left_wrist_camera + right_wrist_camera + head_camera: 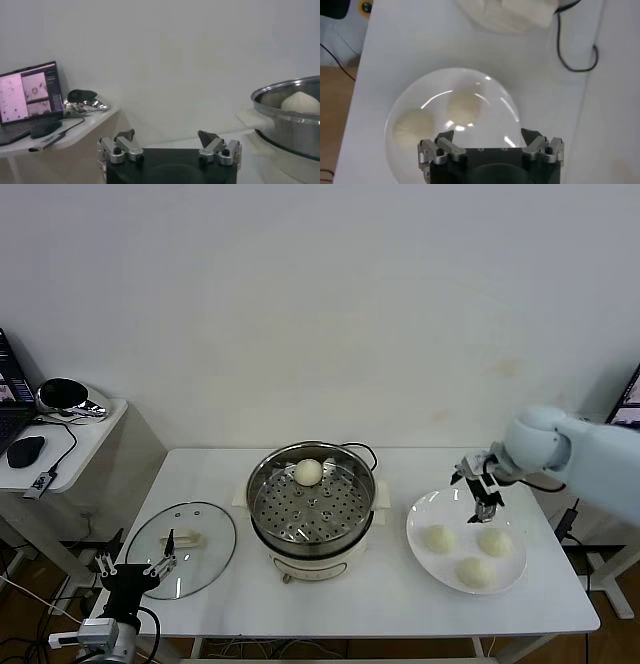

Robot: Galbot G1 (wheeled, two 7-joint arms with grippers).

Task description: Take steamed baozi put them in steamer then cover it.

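One bun (308, 472) already sits on the perforated tray at the back of the steamer (312, 502), which stands in the middle of the desk (380, 594); the left wrist view shows it too, peeking over the steel rim. Three buns are left on the white plate (430, 514) at the desk's right side: one toward the steamer (438, 538), one toward the right edge (494, 541) and one nearest the front edge (475, 572). So, by my reading, about a quarter of the loading is done, with three transfers and the covering yet to come. The right gripper (484, 489) hangs over the back part of the plate, jaws spread wide and holding nothing, clear of the buns; it looks set to come down on one of them. The lid (181, 550) lies flat near the desk's front left corner, handle up, well apart from the steamer. The left gripper (131, 567) waits just off that corner, beside the lid's rim, fingers released and empty, apparently parked until the lid is needed.
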